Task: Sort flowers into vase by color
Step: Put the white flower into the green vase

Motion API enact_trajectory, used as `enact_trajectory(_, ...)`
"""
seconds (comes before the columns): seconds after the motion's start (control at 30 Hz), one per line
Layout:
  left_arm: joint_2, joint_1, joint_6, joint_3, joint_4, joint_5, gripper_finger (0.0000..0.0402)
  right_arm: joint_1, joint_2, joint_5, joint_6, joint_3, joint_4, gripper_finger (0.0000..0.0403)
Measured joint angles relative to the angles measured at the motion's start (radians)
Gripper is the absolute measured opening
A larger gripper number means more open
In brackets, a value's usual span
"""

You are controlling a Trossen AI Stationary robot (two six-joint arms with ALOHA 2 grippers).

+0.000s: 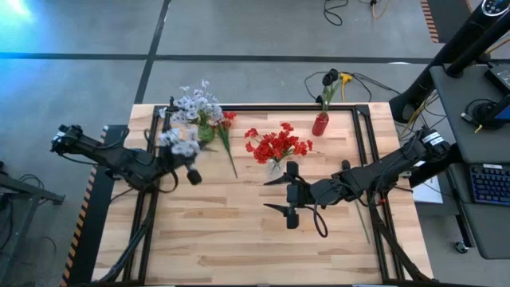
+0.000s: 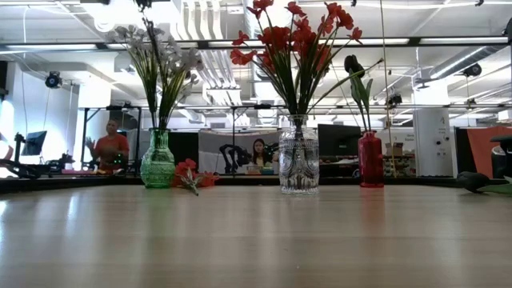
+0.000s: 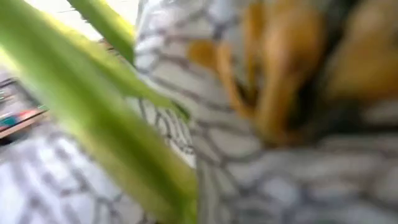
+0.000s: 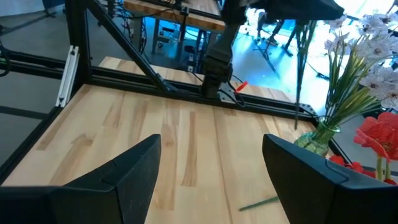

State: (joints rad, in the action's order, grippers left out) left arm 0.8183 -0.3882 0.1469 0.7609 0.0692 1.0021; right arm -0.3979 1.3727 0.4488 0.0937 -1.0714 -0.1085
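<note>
Pale white-lavender spray (image 3: 261, 93) fills the left wrist view: left gripper (image 1: 177, 153), fingers pinched on its stem, carries it just beside the green vase (image 2: 158, 162), presumably to join matching blooms. Clear vase (image 2: 299, 160) holds reds; red vase (image 2: 370, 160) a dark blossom. Right gripper (image 1: 288, 194) waits spread over bare bench (image 1: 239, 239).

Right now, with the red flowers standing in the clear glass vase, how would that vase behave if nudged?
The clear vase probably tips easily: the red flowers rise far above it, making it top-heavy. Being cut-looking glass, it is likely fragile and fairly heavy. On the smooth wooden table it may slide first.
</note>
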Motion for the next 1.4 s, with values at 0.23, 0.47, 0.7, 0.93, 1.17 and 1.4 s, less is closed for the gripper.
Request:
enact_trajectory(0.23,-0.032,0.059,-0.029,-0.005,0.042,0.139,0.0000,0.008,0.000,-0.001,0.000,0.000,-0.002,0.0272)
enact_trajectory(0.47,-0.028,0.142,-0.028,-0.006,0.108,0.163,0.0000,0.013,0.000,-0.001,0.002,0.000,-0.016,0.0272)
enact_trajectory(0.7,-0.027,0.150,-0.018,-0.006,0.152,0.114,0.0000,0.018,0.000,-0.003,0.005,0.000,-0.022,0.0272)
enact_trajectory(0.93,-0.039,0.179,0.014,-0.006,0.193,0.106,0.0000,0.031,0.000,-0.002,0.027,0.000,-0.024,0.0272)
enact_trajectory(1.17,-0.040,0.188,0.020,-0.006,0.205,-0.076,0.0000,0.032,0.000,-0.002,0.027,0.000,-0.024,0.0272)
enact_trajectory(1.4,-0.040,0.188,0.031,-0.006,0.220,-0.089,0.0000,0.032,0.000,-0.002,0.026,0.000,-0.024,0.0272)
